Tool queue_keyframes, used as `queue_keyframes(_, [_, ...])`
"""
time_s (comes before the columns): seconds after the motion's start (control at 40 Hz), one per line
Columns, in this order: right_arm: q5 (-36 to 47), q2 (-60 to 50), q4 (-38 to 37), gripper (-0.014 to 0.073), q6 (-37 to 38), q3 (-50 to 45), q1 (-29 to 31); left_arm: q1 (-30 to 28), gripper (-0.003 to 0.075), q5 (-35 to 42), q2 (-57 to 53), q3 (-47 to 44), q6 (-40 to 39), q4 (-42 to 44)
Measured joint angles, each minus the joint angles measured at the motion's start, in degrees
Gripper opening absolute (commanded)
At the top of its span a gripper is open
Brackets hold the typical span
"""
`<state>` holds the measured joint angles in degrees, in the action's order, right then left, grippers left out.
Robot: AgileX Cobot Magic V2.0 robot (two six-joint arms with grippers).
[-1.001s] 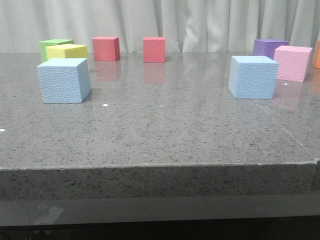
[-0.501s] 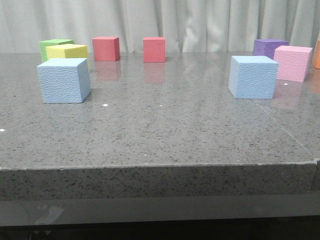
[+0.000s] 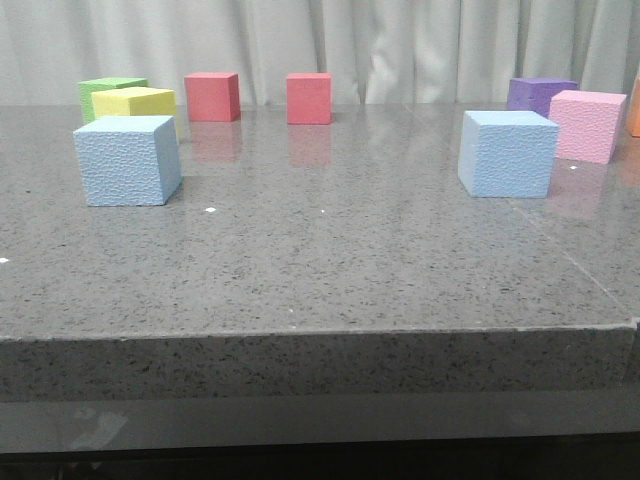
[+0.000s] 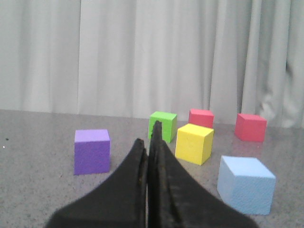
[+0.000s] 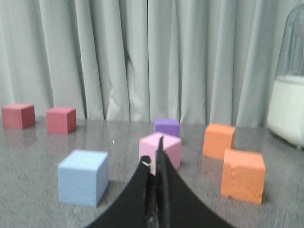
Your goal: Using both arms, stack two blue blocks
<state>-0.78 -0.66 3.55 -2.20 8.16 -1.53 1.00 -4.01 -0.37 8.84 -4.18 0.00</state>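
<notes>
The 2 blue blocks sit flat on the grey stone table (image 3: 320,270), well apart. The left blue block (image 3: 128,160) is near the table's left side, just in front of a yellow cube (image 3: 135,101) and a green cube (image 3: 108,90); it stands turned slightly, showing a front face and a narrow right face. The right blue block (image 3: 507,153) stands near a pink cube (image 3: 586,126) and a purple cube (image 3: 540,95). As cubes, neither has a long axis. 2 red cubes (image 3: 212,97) sit at the back. An orange cube (image 3: 635,108) is cut off at the right edge. Neither arm shows in the front view. The left gripper (image 4: 148,147) and right gripper (image 5: 156,161) each have fingers pressed together, holding nothing.
</notes>
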Motion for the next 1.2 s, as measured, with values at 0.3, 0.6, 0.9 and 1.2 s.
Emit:
queue_keyframes(0.3, [-21.0, 10.0, 0.0, -0.0068, 0.0, 24.3, 0.0, 0.0, -0.0019, -23.4, 11.3, 26.1, 0.0, 0.0])
queue_keyframes(0.6, [-30.0, 24.2, 0.0, -0.0068, 0.0, 36.3, 0.0, 0.0, -0.0019, -29.6, 24.5, 36.2, 0.0, 0.0])
queue_keyframes(0.9, [-30.3, 27.4, 0.0, -0.0068, 0.0, 36.3, 0.0, 0.0, -0.0019, -29.6, 27.6, 36.2, 0.0, 0.0])
queue_keyframes(1.2, [-29.7, 27.4, 0.0, 0.0127, 0.0, 36.3, 0.0, 0.0, 0.0053, -28.9, 27.6, 36.2, 0.0, 0.0])
